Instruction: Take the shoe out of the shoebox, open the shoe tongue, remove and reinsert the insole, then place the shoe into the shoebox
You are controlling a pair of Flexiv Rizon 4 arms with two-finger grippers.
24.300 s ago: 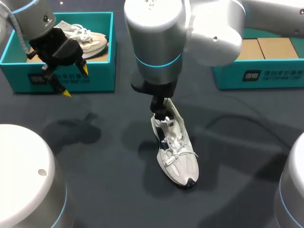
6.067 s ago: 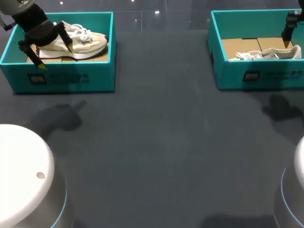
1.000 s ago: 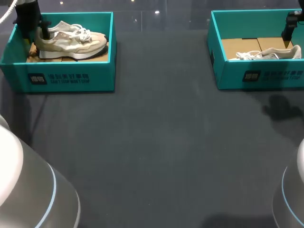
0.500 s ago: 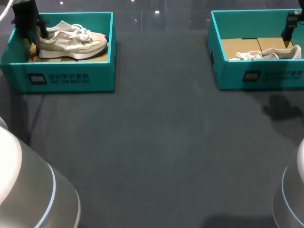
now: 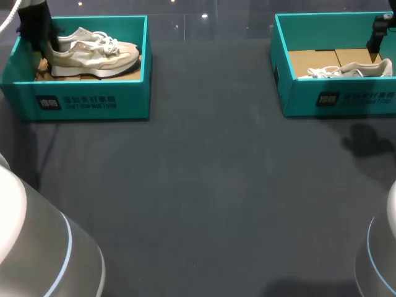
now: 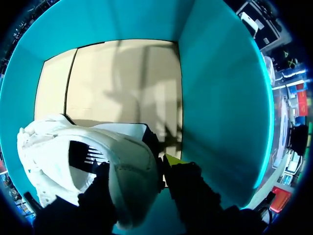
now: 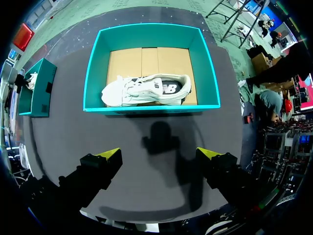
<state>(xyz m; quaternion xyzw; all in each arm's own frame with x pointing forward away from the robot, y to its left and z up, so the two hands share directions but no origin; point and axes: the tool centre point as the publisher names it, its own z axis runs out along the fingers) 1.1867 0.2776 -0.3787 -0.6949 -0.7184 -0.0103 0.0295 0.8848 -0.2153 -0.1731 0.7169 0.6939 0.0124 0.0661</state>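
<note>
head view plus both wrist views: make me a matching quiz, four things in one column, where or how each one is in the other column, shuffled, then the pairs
Things
1. beige shoe
2. white shoe
3. left gripper
4. right gripper

Place or state
a. open, above the dark table
b. upright in the right shoebox
c. shut on a shoe's heel
d. upright in the left shoebox

Pairs: 1-d, 2-b, 3-c, 4-a
</note>
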